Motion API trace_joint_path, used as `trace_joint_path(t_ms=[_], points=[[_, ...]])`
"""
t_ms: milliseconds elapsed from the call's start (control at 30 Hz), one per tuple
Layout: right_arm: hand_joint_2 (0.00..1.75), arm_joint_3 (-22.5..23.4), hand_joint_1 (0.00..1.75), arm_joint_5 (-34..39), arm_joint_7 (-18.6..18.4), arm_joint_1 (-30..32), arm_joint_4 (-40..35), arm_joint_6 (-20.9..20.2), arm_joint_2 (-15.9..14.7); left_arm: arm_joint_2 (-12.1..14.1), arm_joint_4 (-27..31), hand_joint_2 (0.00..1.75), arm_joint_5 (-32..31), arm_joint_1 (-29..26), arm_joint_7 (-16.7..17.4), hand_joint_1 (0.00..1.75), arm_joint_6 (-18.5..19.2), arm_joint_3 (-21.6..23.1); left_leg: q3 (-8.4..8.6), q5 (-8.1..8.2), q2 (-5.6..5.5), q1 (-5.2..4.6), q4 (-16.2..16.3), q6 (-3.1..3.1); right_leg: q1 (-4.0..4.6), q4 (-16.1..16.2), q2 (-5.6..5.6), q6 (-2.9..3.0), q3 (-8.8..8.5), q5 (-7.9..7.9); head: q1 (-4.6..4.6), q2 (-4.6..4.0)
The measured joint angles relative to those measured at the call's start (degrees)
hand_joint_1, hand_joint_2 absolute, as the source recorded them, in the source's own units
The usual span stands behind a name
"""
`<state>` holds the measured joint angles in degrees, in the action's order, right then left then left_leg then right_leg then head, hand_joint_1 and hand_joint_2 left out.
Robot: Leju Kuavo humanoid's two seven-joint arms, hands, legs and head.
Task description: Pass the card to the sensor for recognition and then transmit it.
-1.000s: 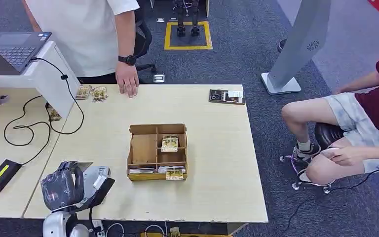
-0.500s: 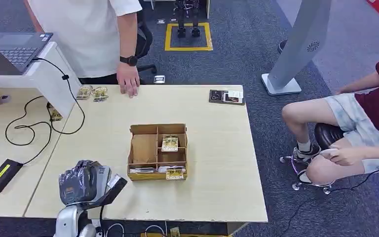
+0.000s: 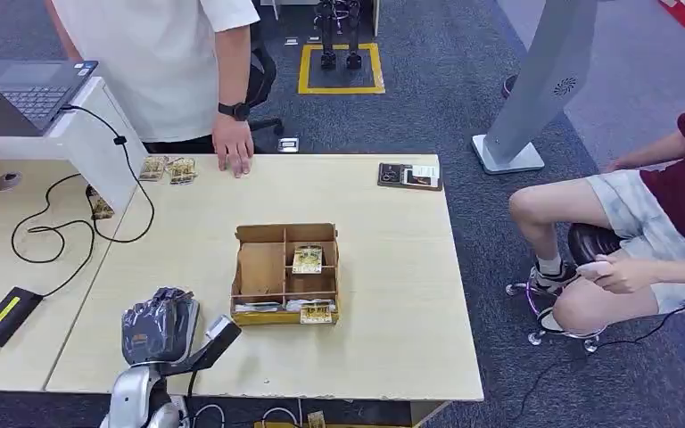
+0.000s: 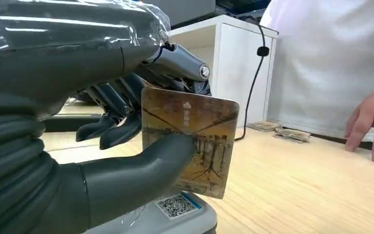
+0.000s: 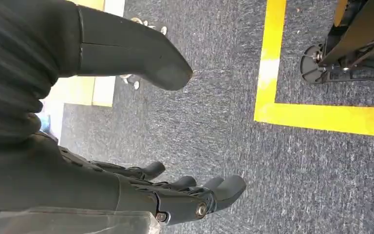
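Observation:
My left hand (image 3: 159, 325) hovers at the table's near left corner, and in the left wrist view my left hand (image 4: 102, 122) pinches a brown picture card (image 4: 195, 141) between thumb and fingers. The card stands upright just above the grey sensor (image 4: 175, 217), which carries a QR sticker. In the head view the sensor's edge (image 3: 218, 330) peeks out beside the hand. A cardboard tray (image 3: 260, 267) with more cards sits mid-table, to the right of the hand. My right hand (image 5: 141, 185) hangs over the carpet with its fingers spread and nothing in it.
A person stands at the far side with a hand (image 3: 232, 152) on the table near loose cards (image 3: 168, 168). Another person (image 3: 642, 223) sits to the right. A black cable (image 3: 62, 223), a black device (image 3: 0, 316), a laptop (image 3: 27, 89) and a card holder (image 3: 408, 175) are around.
My left hand has moved to the right along the table's near edge with the card, now covering most of the sensor. The standing person's hand stayed put.

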<state>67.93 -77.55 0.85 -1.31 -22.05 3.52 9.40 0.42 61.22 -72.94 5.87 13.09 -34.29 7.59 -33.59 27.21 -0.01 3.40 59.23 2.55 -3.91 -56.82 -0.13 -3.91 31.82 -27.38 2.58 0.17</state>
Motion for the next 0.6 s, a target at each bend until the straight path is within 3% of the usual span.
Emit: trace_joint_path(t_ms=[333,400,533,600], points=[[1.75,0.4,0.00,0.0,0.0,0.0,-0.3,-0.1,0.1,0.2,0.0,1.75,1.8,0.2,-1.7,1.75,-2.6,0.7,-0.02,0.00,0.00,0.00,0.0,0.00,0.00,0.0,0.01,0.00,0.02,0.00,0.00,0.00],[1.75,0.4,0.00,0.0,0.0,0.0,-0.3,-0.1,0.1,0.1,0.0,1.75,2.3,0.2,-3.1,1.75,-4.9,0.7,-0.03,0.00,0.00,0.00,0.0,0.00,0.00,0.0,0.01,0.00,0.03,0.00,0.00,0.00],[1.75,0.5,0.00,-0.2,0.2,0.1,-0.2,0.0,0.1,-1.4,4.1,1.75,0.9,-1.7,-11.8,1.75,-5.7,-1.2,-0.14,0.01,0.02,0.00,0.0,0.00,0.00,0.0,0.06,0.00,0.18,0.00,0.00,0.00],[1.75,0.4,0.00,-0.3,0.5,0.1,-0.1,0.2,0.1,-3.9,7.4,1.75,1.1,-2.7,-20.0,1.75,-5.8,-3.8,-0.27,0.01,0.01,0.00,0.0,-0.01,0.00,0.0,0.04,-0.01,0.27,0.01,0.00,0.00]])
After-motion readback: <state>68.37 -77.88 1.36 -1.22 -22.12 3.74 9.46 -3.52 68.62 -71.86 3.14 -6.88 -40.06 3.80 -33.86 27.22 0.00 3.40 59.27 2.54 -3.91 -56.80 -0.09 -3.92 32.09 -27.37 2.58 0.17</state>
